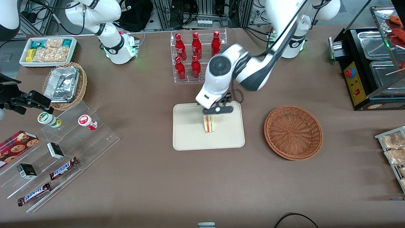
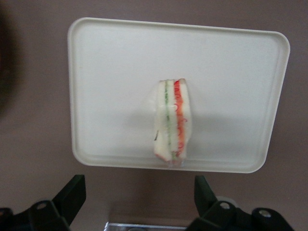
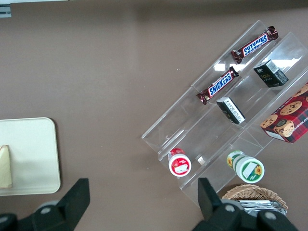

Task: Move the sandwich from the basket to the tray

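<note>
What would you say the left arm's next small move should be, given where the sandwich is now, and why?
Probably a straight lift away from the tray. The sandwich already stands on edge on the tray, the basket holds nothing, and in the wrist view the end effector is open, its fingers apart and clear of the sandwich. The placing looks done, so retreating upward should avoid knocking it over.

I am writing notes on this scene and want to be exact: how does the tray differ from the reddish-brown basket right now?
The tray is flat, cream-white and rectangular; the basket is round, woven and reddish-brown. The tray holds the sandwich, standing on edge, while the basket holds nothing. The open end effector hangs above the tray, not above the basket, which lies toward the working arm's end. Both rest on the brown table.
</note>
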Tool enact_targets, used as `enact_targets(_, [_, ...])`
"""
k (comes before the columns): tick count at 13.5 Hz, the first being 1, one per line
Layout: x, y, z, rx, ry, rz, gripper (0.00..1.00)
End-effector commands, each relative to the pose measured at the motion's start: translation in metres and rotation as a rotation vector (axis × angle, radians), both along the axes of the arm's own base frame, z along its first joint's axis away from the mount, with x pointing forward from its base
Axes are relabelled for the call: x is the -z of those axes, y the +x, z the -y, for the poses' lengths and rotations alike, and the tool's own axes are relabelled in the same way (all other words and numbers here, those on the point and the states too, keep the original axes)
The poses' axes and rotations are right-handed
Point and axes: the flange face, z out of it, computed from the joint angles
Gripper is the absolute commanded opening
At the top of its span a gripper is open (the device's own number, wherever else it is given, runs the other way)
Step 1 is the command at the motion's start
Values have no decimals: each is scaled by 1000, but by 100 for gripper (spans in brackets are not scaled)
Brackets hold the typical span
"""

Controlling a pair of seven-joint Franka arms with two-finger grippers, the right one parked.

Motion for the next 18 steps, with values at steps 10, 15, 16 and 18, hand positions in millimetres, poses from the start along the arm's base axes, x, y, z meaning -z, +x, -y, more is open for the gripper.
enact_targets(10, [-185,22,-285,-18,50,-92,100])
enact_targets(15, [-201,31,-341,2,51,-77,100])
enact_targets(16, [-205,32,-345,-3,61,-69,100])
enact_targets(18, [-211,35,-346,-6,62,-56,100])
